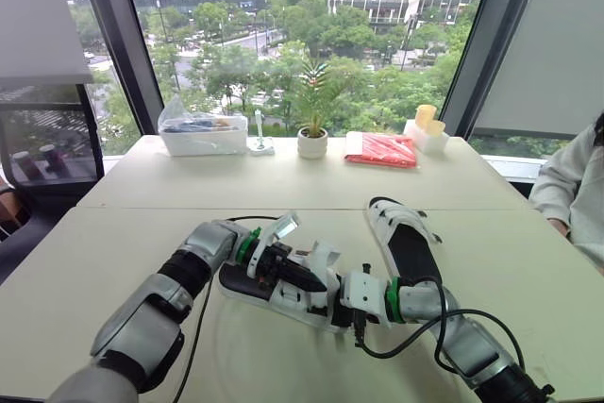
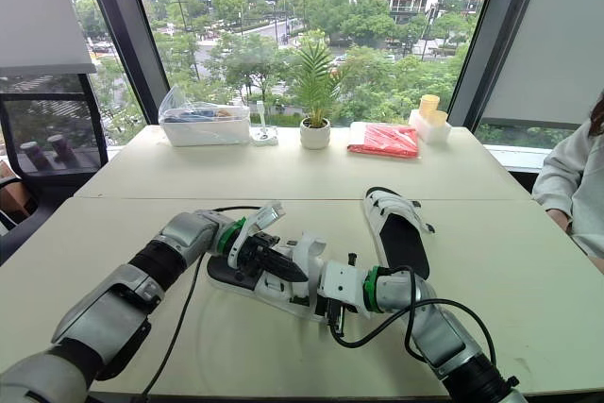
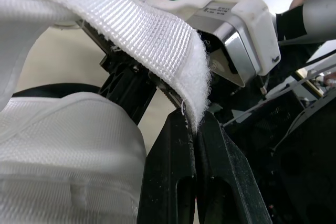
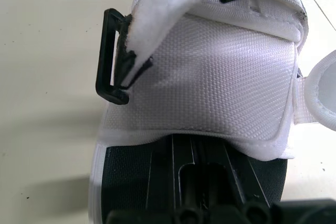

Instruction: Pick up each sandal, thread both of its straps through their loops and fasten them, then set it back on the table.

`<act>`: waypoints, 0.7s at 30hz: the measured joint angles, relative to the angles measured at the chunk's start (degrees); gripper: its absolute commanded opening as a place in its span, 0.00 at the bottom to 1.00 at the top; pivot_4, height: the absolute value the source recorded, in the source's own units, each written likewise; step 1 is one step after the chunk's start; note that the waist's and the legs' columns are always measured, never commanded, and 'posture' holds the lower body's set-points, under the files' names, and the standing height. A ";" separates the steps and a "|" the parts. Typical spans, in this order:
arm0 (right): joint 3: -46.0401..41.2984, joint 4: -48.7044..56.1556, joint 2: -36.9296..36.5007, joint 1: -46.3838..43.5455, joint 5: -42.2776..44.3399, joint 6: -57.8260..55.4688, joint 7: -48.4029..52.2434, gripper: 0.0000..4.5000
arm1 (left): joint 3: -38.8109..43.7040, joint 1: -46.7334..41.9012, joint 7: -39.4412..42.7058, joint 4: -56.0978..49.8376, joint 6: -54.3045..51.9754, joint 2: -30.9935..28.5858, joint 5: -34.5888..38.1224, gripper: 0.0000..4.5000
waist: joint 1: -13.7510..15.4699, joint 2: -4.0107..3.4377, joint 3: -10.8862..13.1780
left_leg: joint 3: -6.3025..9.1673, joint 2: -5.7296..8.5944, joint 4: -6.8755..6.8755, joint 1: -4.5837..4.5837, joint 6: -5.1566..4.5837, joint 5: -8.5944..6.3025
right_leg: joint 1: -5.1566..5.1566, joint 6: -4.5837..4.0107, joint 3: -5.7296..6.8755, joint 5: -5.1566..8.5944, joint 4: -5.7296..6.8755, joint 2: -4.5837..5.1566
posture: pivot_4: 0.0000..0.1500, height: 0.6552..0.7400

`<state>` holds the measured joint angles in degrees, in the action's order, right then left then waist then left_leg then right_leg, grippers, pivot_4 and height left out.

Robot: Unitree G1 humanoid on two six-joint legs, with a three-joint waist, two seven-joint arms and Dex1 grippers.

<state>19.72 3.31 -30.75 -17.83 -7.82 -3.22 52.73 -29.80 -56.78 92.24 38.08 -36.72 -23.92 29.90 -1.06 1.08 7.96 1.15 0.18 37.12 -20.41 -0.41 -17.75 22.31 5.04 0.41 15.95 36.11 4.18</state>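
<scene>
Left wrist view shows the left gripper (image 3: 193,121) clenched on the tip of the white strap (image 3: 131,30). The sandal (image 1: 247,288) lies on the table (image 1: 113,261), lower centre of the left eye frame. The right gripper (image 1: 326,301) is against it; whether it grips, I cannot tell. I would aim the tip squarely at the black loop (image 4: 103,56) and keep the strap flat and taut.
</scene>
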 measured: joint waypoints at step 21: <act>0.00 0.01 0.00 0.09 -0.01 -0.02 0.00 0.00 | -6.57 -2.06 0.07 4.55 18.85 -0.14 -4.14 0.01 | 0.12 0.01 -0.02 | 0.09 0.00 0.01 0.02 0.00 0.00 | -0.03 -0.02 -0.01 0.01 -0.01 -0.05 | 1.00 0.97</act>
<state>19.72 3.31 -30.75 -17.74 -7.83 -3.25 52.73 -36.38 -58.84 92.31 42.62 -17.87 -24.06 25.76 -0.94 1.09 7.94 1.24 0.18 37.12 -20.39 -0.41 -17.75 22.28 5.01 0.41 15.96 36.10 4.13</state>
